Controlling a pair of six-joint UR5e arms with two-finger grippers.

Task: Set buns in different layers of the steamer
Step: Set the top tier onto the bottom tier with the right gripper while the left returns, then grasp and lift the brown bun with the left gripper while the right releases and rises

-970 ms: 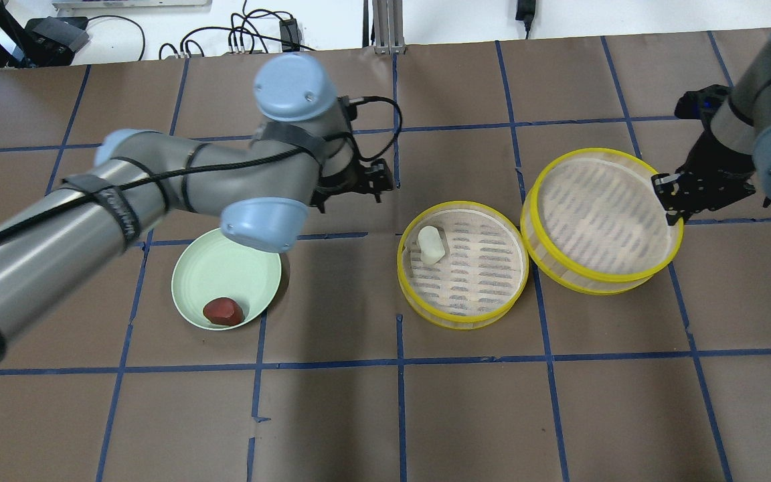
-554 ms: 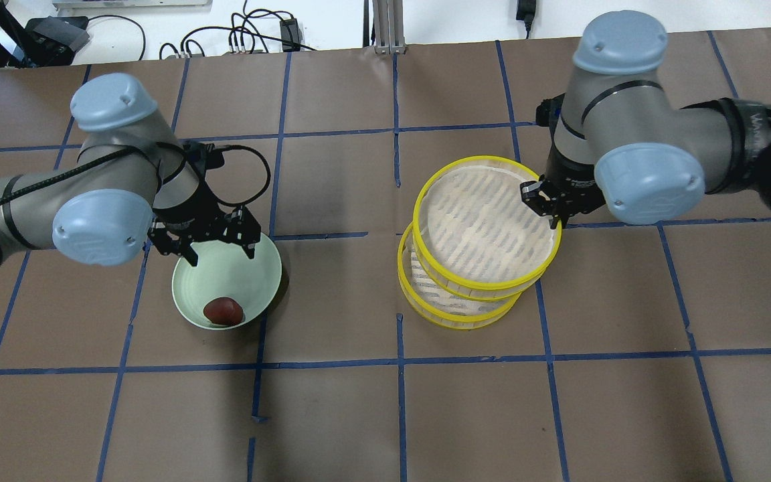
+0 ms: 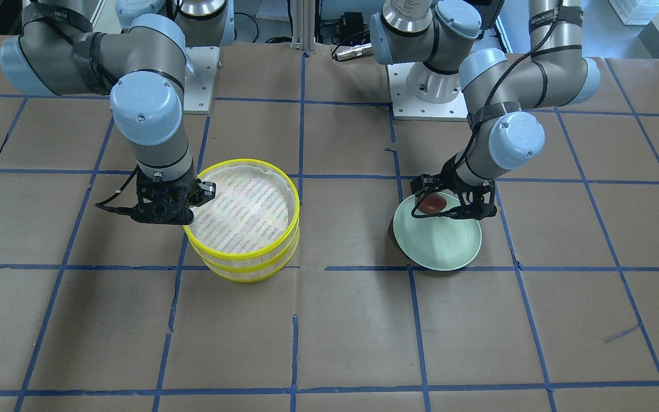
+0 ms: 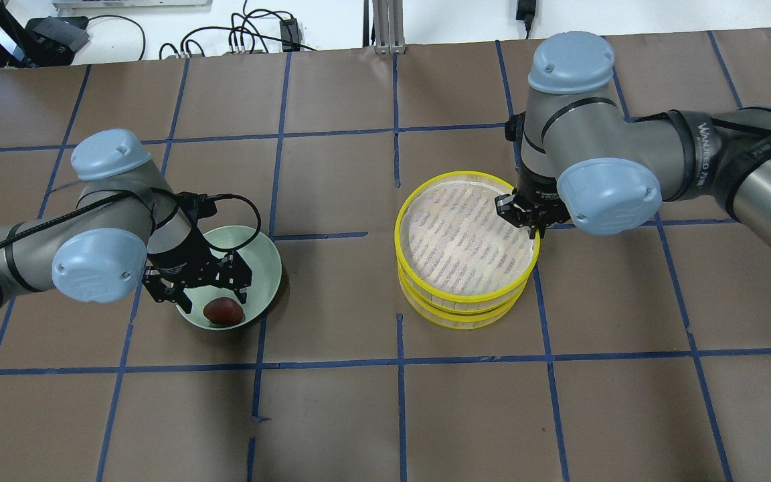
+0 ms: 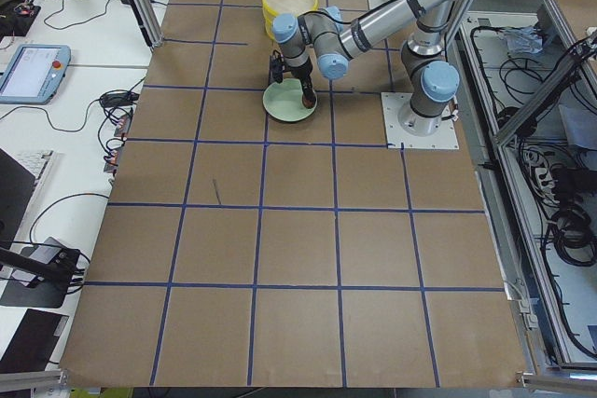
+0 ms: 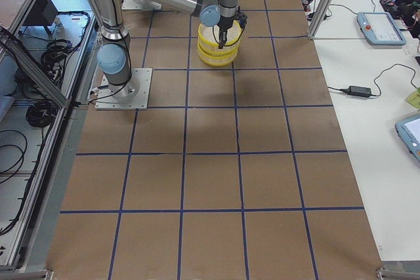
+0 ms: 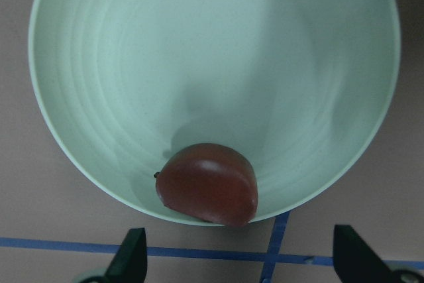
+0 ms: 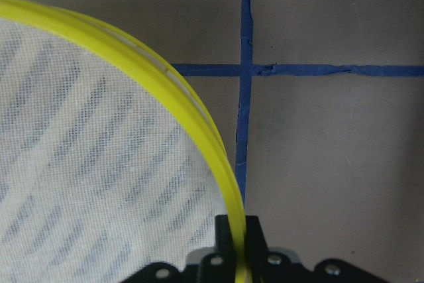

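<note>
I see the right gripper (image 4: 525,217) pinching the top layer (image 4: 459,234), stacked on the lower layer (image 4: 466,320). The left gripper (image 7: 242,260) hangs wide open over the brown bun (image 7: 209,192).

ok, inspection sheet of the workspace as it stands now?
Surface: brown paper-covered table with a blue tape grid.
Job's things: upper steamer layer stacked on lower steamer layer, upper floor bare; reddish-brown bun on pale green plate; white bun not visible.
Clutter: nothing seen.
Claws: left claw open, poised over the reddish-brown bun; right claw shut on the upper layer's rim.
Cables: black cable looped at the left wrist; loose cables beyond the table's far edge.
Surroundings: side desk with a pendant.
</note>
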